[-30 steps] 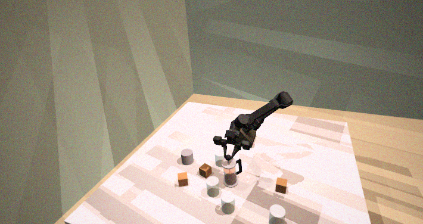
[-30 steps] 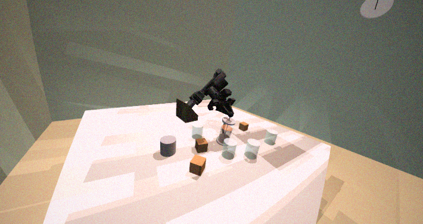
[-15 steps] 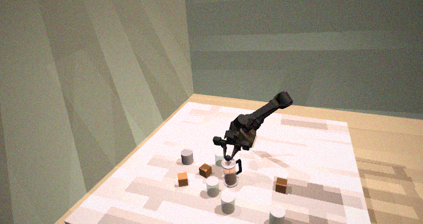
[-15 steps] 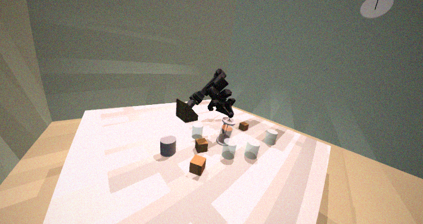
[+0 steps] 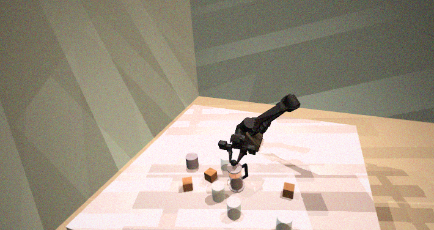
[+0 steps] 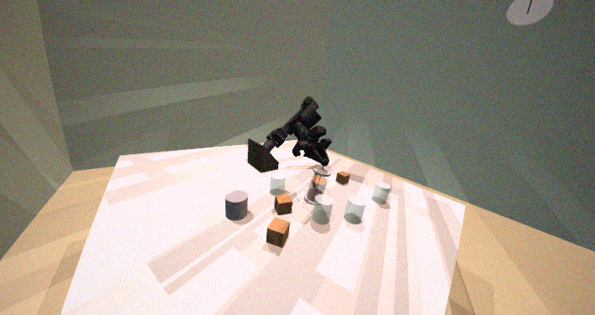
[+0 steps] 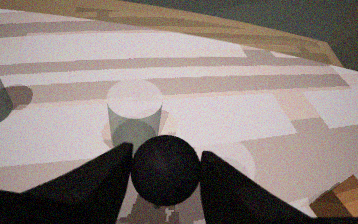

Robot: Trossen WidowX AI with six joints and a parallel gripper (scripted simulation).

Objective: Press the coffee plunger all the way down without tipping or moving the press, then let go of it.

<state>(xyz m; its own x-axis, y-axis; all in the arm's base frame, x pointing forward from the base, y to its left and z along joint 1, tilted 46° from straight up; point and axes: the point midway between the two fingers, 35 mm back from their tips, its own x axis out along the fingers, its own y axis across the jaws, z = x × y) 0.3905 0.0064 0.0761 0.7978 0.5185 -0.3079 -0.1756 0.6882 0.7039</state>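
Note:
The coffee press (image 5: 236,183) (image 6: 313,191) stands upright on the table, a clear glass body with dark contents below and an orange-brown band above, and a black handle (image 5: 246,171). The round black plunger knob (image 5: 233,162) (image 7: 165,170) sits just above the lid (image 5: 235,168) (image 6: 322,170), with a very short piece of rod showing between them in the exterior view. My gripper (image 5: 234,161) (image 6: 325,163) (image 7: 166,156) is shut on the knob, one finger on each side, and points down from above. The inside of the press is partly hidden in the wrist view by the knob.
Several pale glass cups (image 5: 218,191) (image 5: 233,208) (image 6: 381,193) (image 7: 134,112) stand close around the press. A grey-purple cylinder (image 5: 192,161) (image 6: 236,205) stands farther off. Orange-brown cubes (image 5: 210,175) (image 5: 187,184) (image 5: 288,190) lie on both sides.

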